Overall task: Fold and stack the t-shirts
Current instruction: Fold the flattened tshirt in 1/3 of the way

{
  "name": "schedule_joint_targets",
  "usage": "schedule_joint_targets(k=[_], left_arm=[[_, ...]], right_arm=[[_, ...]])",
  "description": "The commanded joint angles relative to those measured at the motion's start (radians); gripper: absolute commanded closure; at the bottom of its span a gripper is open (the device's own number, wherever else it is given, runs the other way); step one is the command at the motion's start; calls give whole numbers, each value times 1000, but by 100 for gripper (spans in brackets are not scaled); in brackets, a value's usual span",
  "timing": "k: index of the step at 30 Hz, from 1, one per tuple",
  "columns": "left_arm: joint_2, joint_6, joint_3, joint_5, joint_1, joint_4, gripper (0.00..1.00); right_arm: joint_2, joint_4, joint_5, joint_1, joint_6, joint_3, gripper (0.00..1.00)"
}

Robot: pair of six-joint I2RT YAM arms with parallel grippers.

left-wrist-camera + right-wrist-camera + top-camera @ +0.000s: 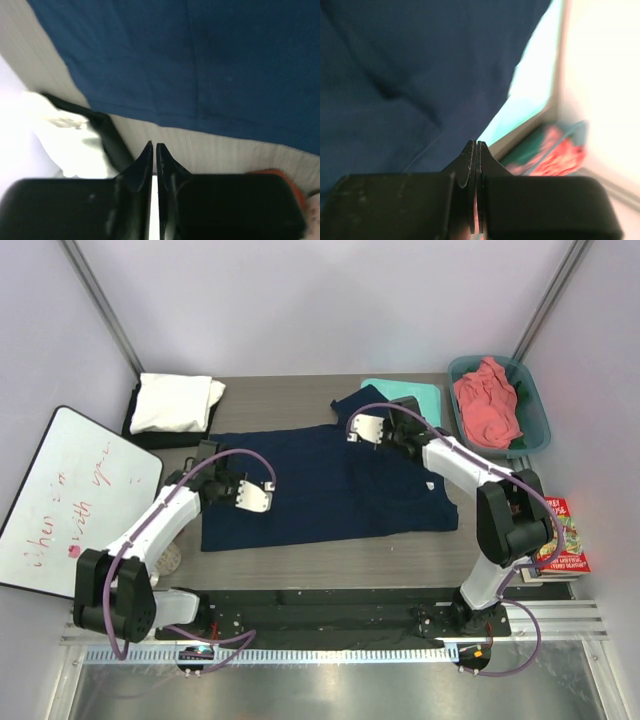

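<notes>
Fingers of the left gripper and the right gripper were pressed together, nothing visibly pinched. The dark navy blue cotton t-shirt lay spread on the grey table. Risk — with no fabric caught, any lift would likely leave the fold undone.

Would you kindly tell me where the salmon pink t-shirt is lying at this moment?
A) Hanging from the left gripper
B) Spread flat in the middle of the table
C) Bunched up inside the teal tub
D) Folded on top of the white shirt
C: the salmon pink t-shirt sits crumpled inside the teal tub at the far right, while the navy t-shirt is the one spread flat.
</notes>
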Motion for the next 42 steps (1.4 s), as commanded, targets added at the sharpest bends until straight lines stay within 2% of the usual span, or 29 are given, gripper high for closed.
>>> schedule_joint_targets(k=[1, 6, 11, 19, 32, 36, 42], left_arm=[[64, -5, 5, 41, -3, -12, 100], [132, 0, 48, 54, -3, -29, 100], [176, -2, 67, 66, -2, -50, 100], [218, 17, 26, 41, -3, -56, 100], [285, 12, -45, -5, -3, -15, 100], [310, 0, -63, -71, -3, 4, 100], [256, -37, -44, -66, -2, 31, 100]], right_arm=[[16, -163, -86, -40, 78, 7, 99], [122, -258, -159, -61, 98, 90, 99], [177, -271, -189, -69, 95, 113, 99], [266, -233, -126, -91, 82, 135, 99], [305, -157, -32, -121, 55, 149, 99], [298, -148, -18, -123, 52, 145, 99], [262, -125, -6, -121, 51, 139, 99]])
